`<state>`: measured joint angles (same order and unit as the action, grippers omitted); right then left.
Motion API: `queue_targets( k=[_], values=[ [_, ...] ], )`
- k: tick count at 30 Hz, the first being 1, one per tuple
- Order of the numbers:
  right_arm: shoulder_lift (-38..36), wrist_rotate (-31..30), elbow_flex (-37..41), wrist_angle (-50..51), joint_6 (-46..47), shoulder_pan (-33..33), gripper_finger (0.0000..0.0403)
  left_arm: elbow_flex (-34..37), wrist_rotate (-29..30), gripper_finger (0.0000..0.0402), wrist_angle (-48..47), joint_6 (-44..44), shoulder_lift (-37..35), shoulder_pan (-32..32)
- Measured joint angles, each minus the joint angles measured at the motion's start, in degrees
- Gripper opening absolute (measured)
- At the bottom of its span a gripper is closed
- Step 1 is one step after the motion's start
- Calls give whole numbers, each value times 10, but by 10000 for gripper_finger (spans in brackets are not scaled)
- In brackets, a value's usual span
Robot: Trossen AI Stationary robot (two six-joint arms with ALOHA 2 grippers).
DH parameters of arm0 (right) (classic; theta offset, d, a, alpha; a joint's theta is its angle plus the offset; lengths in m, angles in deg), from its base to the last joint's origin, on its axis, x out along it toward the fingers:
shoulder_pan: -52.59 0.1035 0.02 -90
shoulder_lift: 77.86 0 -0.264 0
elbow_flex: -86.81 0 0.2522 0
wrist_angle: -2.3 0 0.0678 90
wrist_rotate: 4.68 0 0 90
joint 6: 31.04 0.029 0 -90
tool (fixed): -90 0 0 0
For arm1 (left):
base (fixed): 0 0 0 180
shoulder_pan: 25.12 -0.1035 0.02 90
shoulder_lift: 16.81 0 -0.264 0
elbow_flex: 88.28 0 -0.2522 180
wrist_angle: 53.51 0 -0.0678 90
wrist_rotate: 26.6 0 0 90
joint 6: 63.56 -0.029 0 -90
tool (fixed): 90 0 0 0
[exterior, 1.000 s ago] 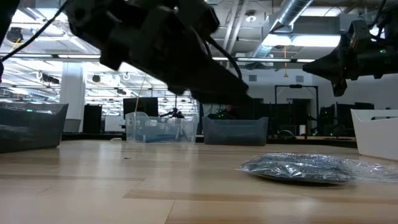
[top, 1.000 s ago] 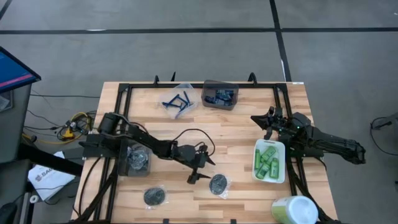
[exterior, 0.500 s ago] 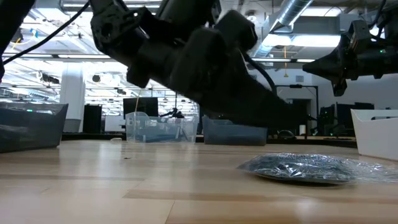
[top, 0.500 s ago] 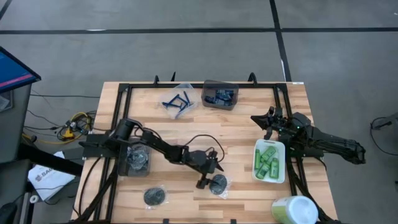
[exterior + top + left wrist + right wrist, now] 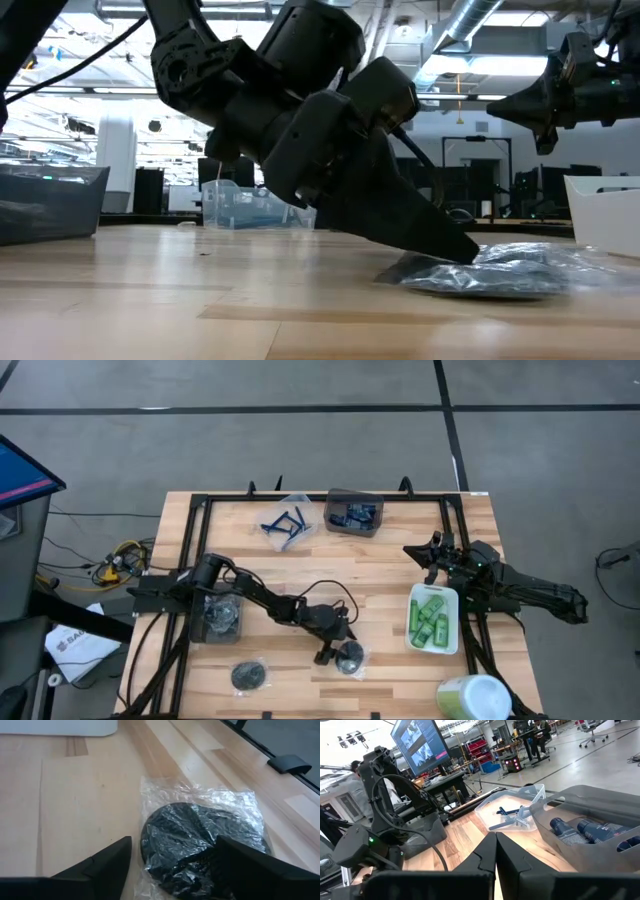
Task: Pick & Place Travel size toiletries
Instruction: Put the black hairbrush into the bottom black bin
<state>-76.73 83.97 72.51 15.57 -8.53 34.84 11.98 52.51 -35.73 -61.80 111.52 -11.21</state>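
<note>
1. The left gripper point(image 5: 172, 857) stood low at the tabletop point(image 5: 380, 575), its fingers spread wide, one beside a dark disc in clear wrap point(image 5: 200, 847), the other over it; nothing was clamped.
2. That disc point(image 5: 350, 656) lay flat near the tabletop's front edge, left of the white tray point(image 5: 433, 592) of green mini bottles point(image 5: 431, 620).
3. The right gripper point(image 5: 432, 552) waited above the tray's far end, fingers pressed together, holding nothing.

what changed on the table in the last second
The left gripper moved toward the table's front right and came down over the wrapped dark disc, fingers open, not yet closed. The right gripper, other disc and bins stayed put.
</note>
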Motion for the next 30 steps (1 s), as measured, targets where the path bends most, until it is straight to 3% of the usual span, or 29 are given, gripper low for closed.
queue_targets(
  k=[12, 25, 30],
  values=[
    [0, 0, 0, 0, 0, 0, 0, 3, -2, 158, -23, 3, -15, 1],
    [0, 0, 0, 0, 0, 0, 0, 16, 3, 88, -36, -33, -92, -2],
    [0, 0, 0, 0, 0, 0, 0, 34, 3, 41, -34, -45, -116, -6]
  ],
)
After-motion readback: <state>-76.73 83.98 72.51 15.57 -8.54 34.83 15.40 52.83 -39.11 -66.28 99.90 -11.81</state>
